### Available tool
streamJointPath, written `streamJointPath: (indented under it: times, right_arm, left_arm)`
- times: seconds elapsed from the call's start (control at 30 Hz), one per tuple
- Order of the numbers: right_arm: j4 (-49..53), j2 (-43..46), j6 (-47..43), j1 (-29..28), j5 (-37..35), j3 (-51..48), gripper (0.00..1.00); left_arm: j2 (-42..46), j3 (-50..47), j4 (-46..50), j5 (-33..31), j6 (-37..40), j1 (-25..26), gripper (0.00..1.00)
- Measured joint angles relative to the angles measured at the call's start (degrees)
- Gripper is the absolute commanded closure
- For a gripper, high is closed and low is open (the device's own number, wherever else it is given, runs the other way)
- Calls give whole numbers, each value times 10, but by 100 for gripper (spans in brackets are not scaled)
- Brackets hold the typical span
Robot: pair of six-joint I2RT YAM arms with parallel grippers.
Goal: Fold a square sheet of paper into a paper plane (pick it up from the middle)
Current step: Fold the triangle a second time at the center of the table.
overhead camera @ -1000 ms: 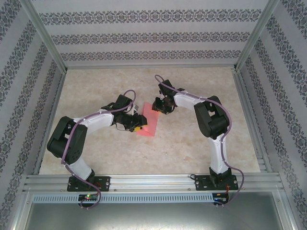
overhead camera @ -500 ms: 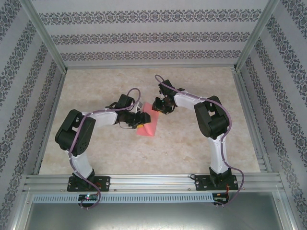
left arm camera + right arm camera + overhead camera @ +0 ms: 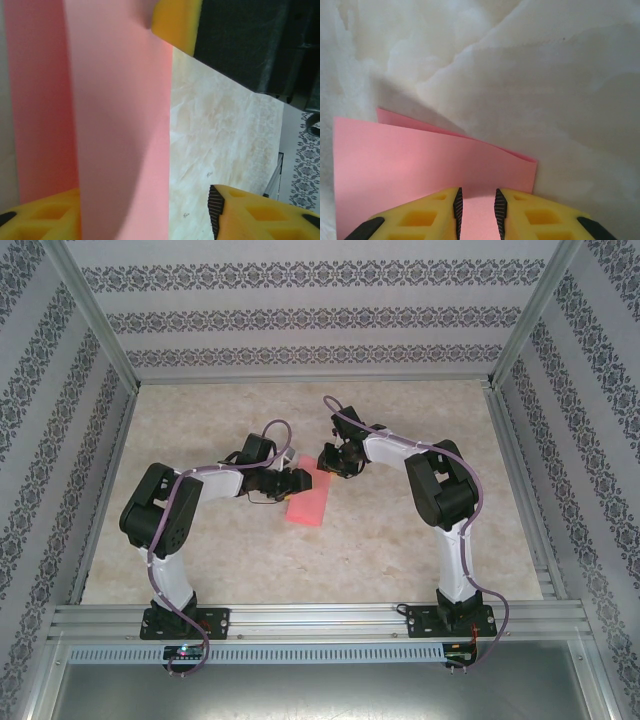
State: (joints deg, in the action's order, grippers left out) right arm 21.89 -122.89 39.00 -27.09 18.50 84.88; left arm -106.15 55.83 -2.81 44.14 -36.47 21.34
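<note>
Left gripper (image 3: 145, 197) is spread wide, a flap of the thin salmon-pink square sheet of paper (image 3: 115, 110) between its fingers. Right gripper (image 3: 476, 200) is narrowly parted over the sheet, folded on the marbled table (image 3: 220, 135).

Pale marbled beige table (image 3: 400, 540), edged by a metal rail along its near side, a salmon-pink sheet of paper (image 3: 308, 502) lying near its middle, folded over into a narrow strip, one layer's edge peeking past the other
</note>
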Motion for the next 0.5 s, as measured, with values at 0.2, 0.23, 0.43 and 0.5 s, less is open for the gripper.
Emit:
streamJointPath:
  times: [0.2,0.23,0.43,0.5]
  right_arm:
    - [-1,1,-3,1,2,0,74]
    - [-1,1,-5,1,4,0,75]
    - [-5,3,-32,3,25,-1,78]
    - [-12,5,-35,3,38,-5,79]
  left_arm:
    - [5,-29,-6,9,-8,0,60]
    - [5,-34,-3,9,-9,0,63]
    - [6,-57,-4,9,-28,0,75]
    - [8,-68,-10,9,-40,0,79]
